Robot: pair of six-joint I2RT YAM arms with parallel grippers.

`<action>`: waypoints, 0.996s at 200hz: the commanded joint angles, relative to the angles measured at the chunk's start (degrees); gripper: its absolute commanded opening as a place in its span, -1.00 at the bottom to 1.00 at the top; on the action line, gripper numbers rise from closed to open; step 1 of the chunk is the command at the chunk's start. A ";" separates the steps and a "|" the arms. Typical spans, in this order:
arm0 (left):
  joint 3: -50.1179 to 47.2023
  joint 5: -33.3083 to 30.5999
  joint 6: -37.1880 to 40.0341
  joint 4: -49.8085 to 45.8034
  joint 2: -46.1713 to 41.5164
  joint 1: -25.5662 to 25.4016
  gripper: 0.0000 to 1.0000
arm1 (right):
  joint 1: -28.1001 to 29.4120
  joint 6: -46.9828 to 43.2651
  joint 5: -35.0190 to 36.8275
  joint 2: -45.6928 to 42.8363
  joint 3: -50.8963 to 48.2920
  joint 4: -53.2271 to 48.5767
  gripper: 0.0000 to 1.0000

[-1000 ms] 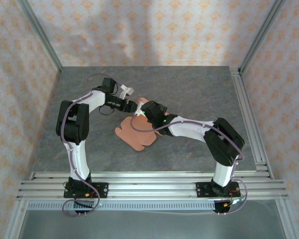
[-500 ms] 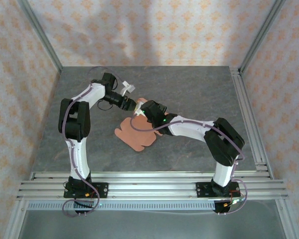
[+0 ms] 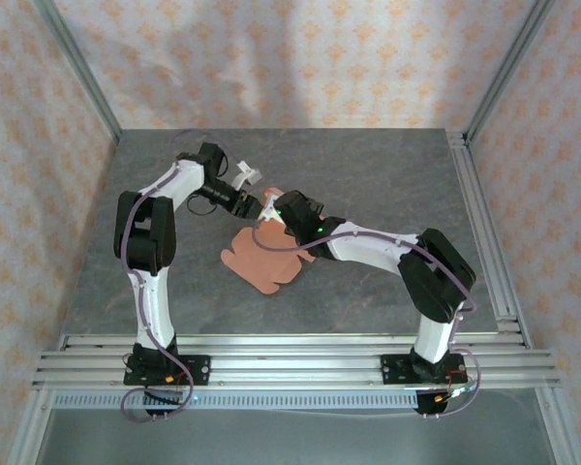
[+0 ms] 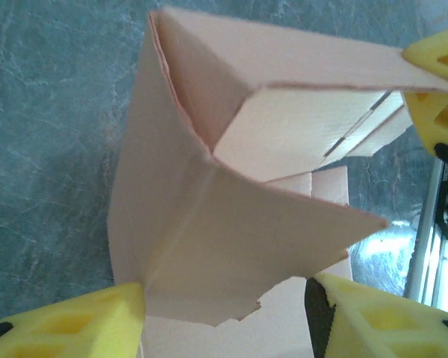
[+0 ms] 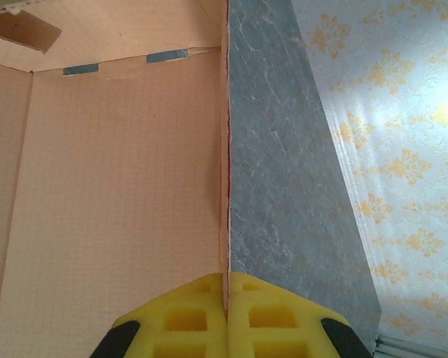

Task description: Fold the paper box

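1. We see the paper box (image 3: 263, 260) just left of centre in the top view, on the grey table (image 3: 387, 174). Its lower part lies flat and its upper end is folded up between the 2 grippers.
2. The right gripper (image 5: 226, 287) pinches its jaws tight on the edge of an upright card wall.
3. The left gripper (image 4: 224, 317) has its jaws partly apart around a folded corner; we cannot tell whether they press it.

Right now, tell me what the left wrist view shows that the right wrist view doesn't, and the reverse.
Left wrist: raised panels of the paper box meeting at a creased corner, the left gripper astride it, jaws apart. Right wrist: two slots, the patterned wall. Both: the right gripper shut on a card edge, salmon card on the grey table.
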 commanded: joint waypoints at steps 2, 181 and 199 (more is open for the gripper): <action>2.19 0.56 1.66 -2.70 0.83 0.87 0.20 | -0.21 1.21 0.08 0.68 1.69 -1.76 -1.00; 1.63 -8.10 -1.40 0.50 0.32 1.78 0.20 | -0.25 -0.88 2.16 2.05 1.14 1.31 -1.00; 2.77 -8.42 -1.40 -0.07 1.59 0.86 0.20 | 0.40 -5.18 5.50 3.64 0.21 4.85 -1.00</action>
